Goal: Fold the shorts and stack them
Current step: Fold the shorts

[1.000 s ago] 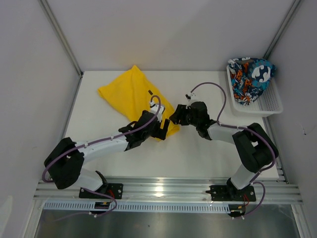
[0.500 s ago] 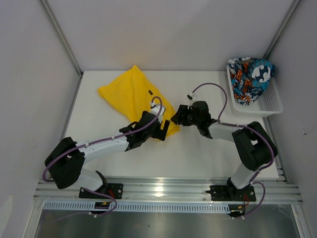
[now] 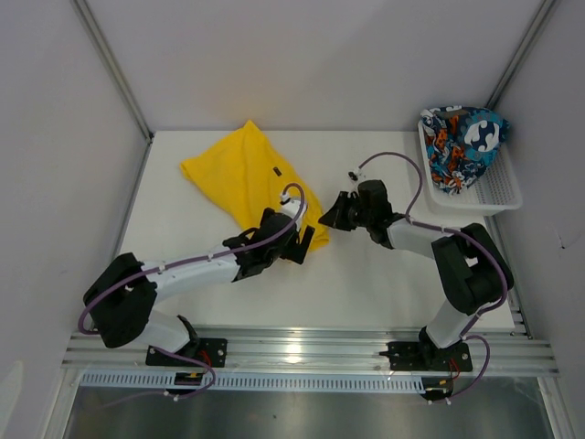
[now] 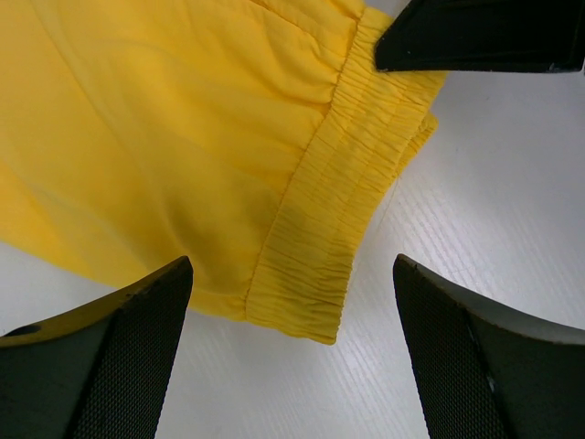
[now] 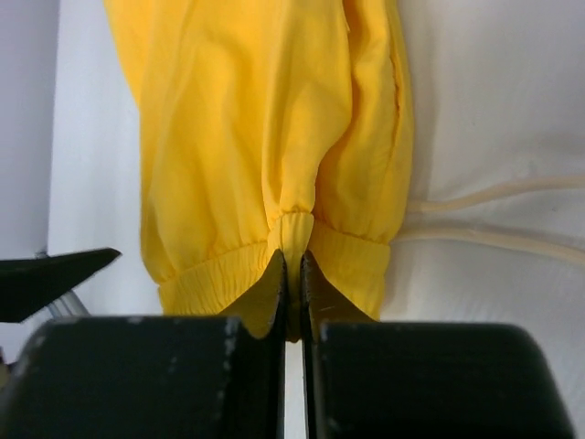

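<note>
Item 1: plain bright yellow soft cloth shorts (image 3: 239,174). They lie spread and slightly rumpled on the white table top (image 3: 366,283), left of centre. The elastic waistband is at the near end, between the 2 arms. A pale drawstring (image 5: 489,194) trails onto the table beside the waistband.

Item 2: right gripper (image 5: 292,270). Its fingers are pressed together, pinching a small tuck of the yellow waistband at its edge.

Item 3: left gripper (image 4: 292,265). Its jaws are spread wide just above the waistband's corner, holding nothing.

Item 4: busy teal, orange, black and white print shorts (image 3: 462,144). They sit bundled and unfolded in the white plastic mesh basket (image 3: 503,197) at the far right, well apart from the yellow pair.

Handling note, my judgement: the step in hand looks like securing the waistband for the 1st fold. The left claw should close on the corner with both cloth layers between its pads. Both arms should then lift and carry evenly so the edge does not twist. The right pinch looks shallow and could slip, and the drawstring could drag underneath.
</note>
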You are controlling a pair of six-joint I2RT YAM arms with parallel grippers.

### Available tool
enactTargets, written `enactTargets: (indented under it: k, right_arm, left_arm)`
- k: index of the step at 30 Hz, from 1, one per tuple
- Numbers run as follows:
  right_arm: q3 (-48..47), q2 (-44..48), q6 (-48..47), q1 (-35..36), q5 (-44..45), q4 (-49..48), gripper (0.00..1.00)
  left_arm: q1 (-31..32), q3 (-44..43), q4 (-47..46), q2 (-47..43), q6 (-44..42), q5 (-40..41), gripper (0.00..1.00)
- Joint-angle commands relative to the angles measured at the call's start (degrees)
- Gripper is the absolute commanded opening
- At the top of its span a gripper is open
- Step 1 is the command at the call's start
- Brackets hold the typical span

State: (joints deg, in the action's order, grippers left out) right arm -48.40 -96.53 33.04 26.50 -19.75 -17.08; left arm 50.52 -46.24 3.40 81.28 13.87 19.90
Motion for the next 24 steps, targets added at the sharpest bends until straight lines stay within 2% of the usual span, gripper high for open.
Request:
enactTargets:
  k: [1,5,10,13,19,24]
  right_arm:
    - [-5.98,2.84,3.69,0.30,-4.50,6.16,0.00]
    - [-9.16,2.31,8.18,0.48,-8.10,9.78,0.00]
    - [-11.71,1.79,12.48,1.27,-11.01,12.33,0.00]
    - [-12.77,1.70,13.63,1.80,-11.89,12.69,0.00]
    - [-12.86,1.79,14.42,2.33,-12.68,12.51,0.00]
    - [-12.59,1.70,14.86,2.24,-12.95,12.16,0.00]
  left_arm:
    - [1.24,-1.05,-1.46,-0.59,-1.56,2.78,0.92]
    - [3.17,0.62,-3.05,-1.65,-3.23,4.09,0.92]
    - [5.73,0.89,-3.05,-0.59,-5.34,9.80,0.93]
    - [6.52,0.63,-5.68,1.34,-5.96,12.86,0.93]
    - [9.24,-3.94,-4.36,8.54,-5.60,24.12,0.91]
    - [10.74,-7.81,-1.47,14.08,-5.35,29.13,0.90]
